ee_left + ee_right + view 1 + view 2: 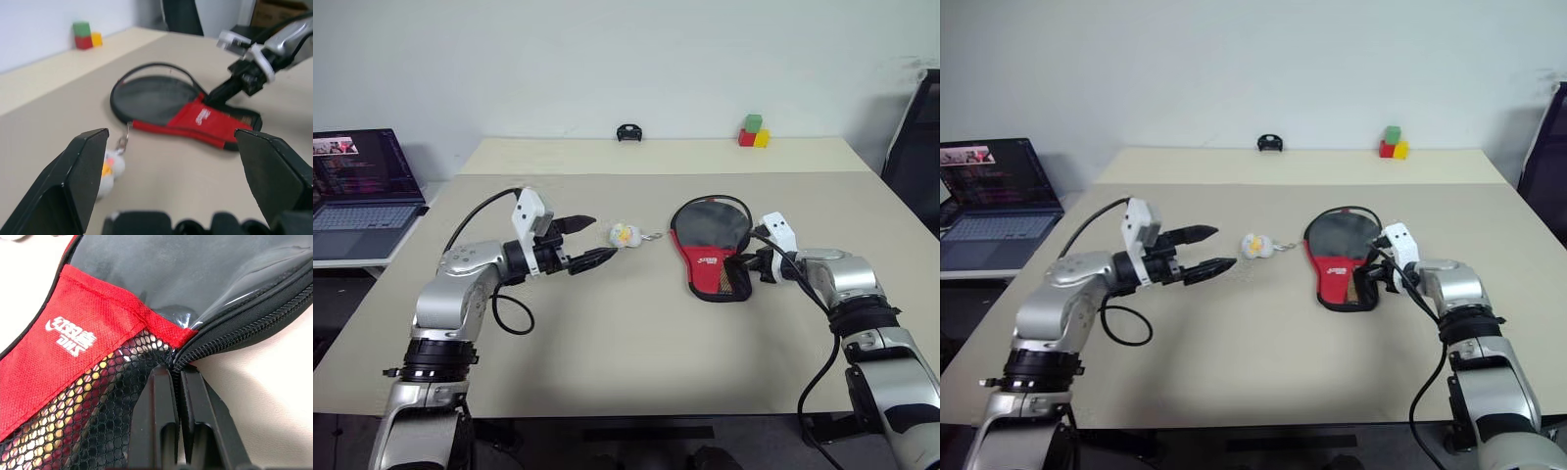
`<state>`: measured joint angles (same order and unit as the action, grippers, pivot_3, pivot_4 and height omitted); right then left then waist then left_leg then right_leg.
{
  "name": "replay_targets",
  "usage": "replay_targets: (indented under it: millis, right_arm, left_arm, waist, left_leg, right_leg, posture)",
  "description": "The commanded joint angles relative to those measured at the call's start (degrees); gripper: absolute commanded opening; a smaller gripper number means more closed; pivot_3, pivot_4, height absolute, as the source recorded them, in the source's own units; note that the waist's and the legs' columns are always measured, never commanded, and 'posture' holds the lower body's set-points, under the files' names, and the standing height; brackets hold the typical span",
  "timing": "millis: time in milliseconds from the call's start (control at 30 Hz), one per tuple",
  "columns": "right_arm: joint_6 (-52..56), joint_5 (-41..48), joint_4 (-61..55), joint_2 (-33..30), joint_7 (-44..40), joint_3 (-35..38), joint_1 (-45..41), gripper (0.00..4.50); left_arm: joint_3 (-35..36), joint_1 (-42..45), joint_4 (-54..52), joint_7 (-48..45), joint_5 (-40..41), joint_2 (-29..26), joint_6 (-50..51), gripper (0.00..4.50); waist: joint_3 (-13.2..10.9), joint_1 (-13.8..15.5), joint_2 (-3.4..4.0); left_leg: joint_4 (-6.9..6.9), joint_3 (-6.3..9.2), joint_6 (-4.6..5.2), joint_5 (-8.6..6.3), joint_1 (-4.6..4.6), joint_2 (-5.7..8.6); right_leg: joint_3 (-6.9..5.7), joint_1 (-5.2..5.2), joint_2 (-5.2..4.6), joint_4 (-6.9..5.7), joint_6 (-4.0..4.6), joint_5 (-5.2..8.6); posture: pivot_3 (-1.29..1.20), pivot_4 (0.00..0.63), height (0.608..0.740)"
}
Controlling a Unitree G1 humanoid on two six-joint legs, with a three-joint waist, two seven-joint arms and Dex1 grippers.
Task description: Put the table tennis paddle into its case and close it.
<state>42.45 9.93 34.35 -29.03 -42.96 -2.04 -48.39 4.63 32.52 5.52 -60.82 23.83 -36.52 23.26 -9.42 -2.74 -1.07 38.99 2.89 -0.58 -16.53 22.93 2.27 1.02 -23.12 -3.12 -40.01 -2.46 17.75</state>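
The case [710, 240], black with a red lower part and a mesh pocket, lies flat on the table [607, 343], right of centre. Something light brown shows through the mesh [83, 401]; the rest of the table tennis paddle is hidden inside. My right gripper [177, 377] is shut on the case's zipper edge at the right side of the mesh pocket [744, 266]. A small white-yellow ball charm [624, 235] lies left of the case on a short chain. My left gripper [602, 238] hovers open just left of the charm, pointing toward it, with nothing between its fingers [83, 171].
An open laptop [362, 191] sits on a side surface at the far left. A small black object [627, 132] and stacked green, red and yellow blocks [753, 132] stand at the table's far edge. A dark chair [915, 137] is at the right.
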Motion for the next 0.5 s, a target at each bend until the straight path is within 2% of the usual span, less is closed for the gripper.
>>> replay_targets:
  millis: [33,233,500]
  right_arm:
    - [6.00,2.62,-5.72,0.71,-0.94,0.76,2.51,0.01]
    - [15.58,7.32,-21.76,1.80,-1.47,0.23,8.31,0.01]
    - [24.15,11.69,-36.30,4.48,1.41,0.20,13.40,0.01]
  left_arm:
    - [1.10,-3.21,-3.44,-4.49,1.51,-4.58,0.57,4.50]
    - [0.84,-8.15,-7.34,-10.44,5.56,-9.57,5.66,4.50]
    - [0.48,-13.54,-13.94,-14.10,8.04,-11.73,7.17,4.50]
  waist:
    - [0.00,-0.17,0.00]
    - [0.00,-0.17,0.00]
    - [0.00,-0.43,0.01]
  left_leg:
    - [-0.03,0.00,0.00,0.00,0.00,0.00]
    - [-0.09,0.05,0.00,-0.02,0.05,-0.03]
    - [-0.09,0.04,0.20,-0.13,0.01,-0.03]
  right_leg:
    - [0.00,-0.01,0.00,0.01,0.00,0.00]
    - [-0.03,-0.04,-0.01,0.07,0.01,0.00]
    - [-0.01,-0.05,0.01,0.02,0.01,0.00]
  posture:
    - [0.00,0.150,0.740]
    - [0.00,0.150,0.740]
    - [0.00,0.150,0.740]
